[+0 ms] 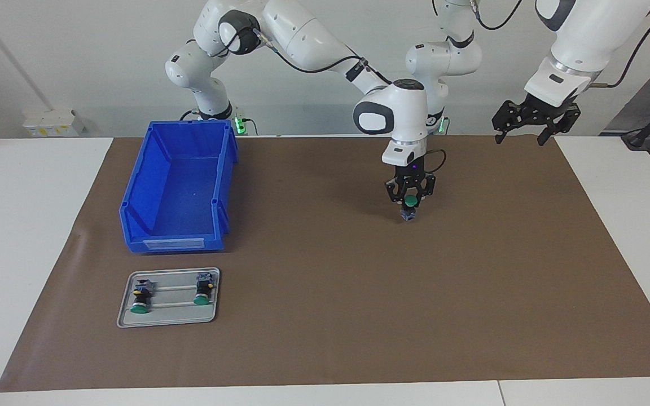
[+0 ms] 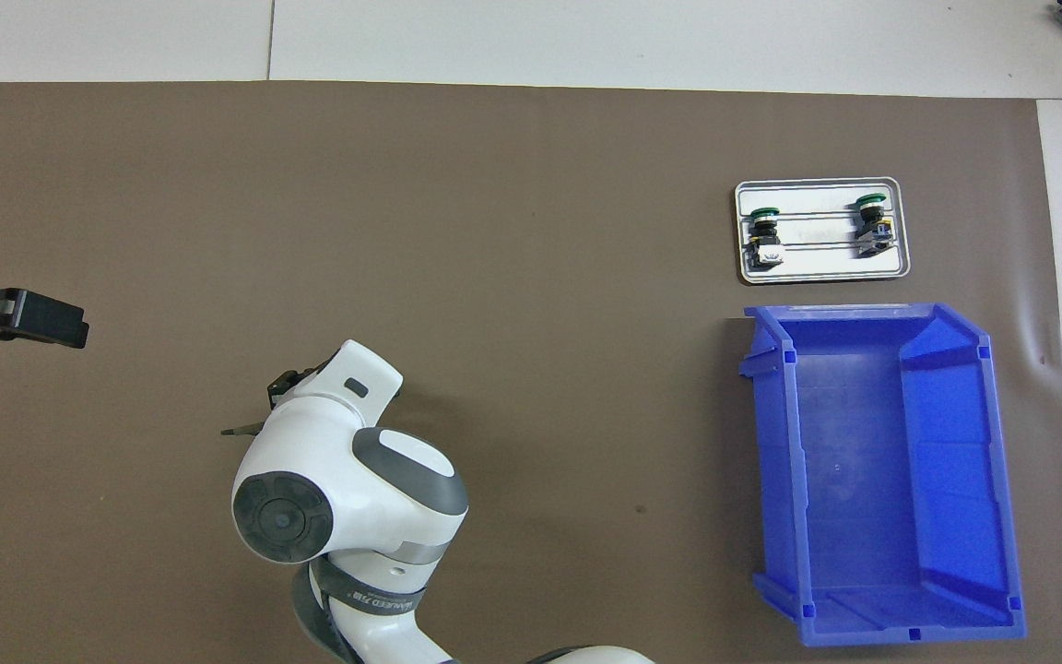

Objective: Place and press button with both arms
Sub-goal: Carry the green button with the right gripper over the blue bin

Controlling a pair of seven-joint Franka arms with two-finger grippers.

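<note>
Setting: a white counter (image 1: 31, 225) covered by a brown mat (image 1: 330, 293), with two white robot arms at one long edge.
Right tool (image 1: 410, 198): it reaches in from the right arm's base and stands low over the middle of the mat, pointing down. Its fingers are drawn together around the button; the outer links splay to the sides.
Button (image 1: 411, 201): green cap facing the camera in the facing view, grey block below it, held in the right tool. Whether its base touches the mat cannot be made out.
Hidden from above: in the overhead view the right arm's wrist housing (image 2: 347, 480) covers the button and nearly all of the right tool; only a black edge shows beside it.
Left tool (image 1: 535, 120): raised in the air over the mat's edge at the left arm's end, fingers spread wide, holding nothing. The overhead view cuts it off at the frame edge, showing one black finger (image 2: 38, 320).
Tray (image 1: 127, 318): a small metal tray toward the right arm's end, farther from the robots than the bin. Two more green-capped buttons (image 1: 139, 298) (image 1: 203, 290) lie on it, apart from each other; their detail is hard to read.
Bin (image 1: 133, 225): a blue open plastic bin, just beside the tray.
</note>
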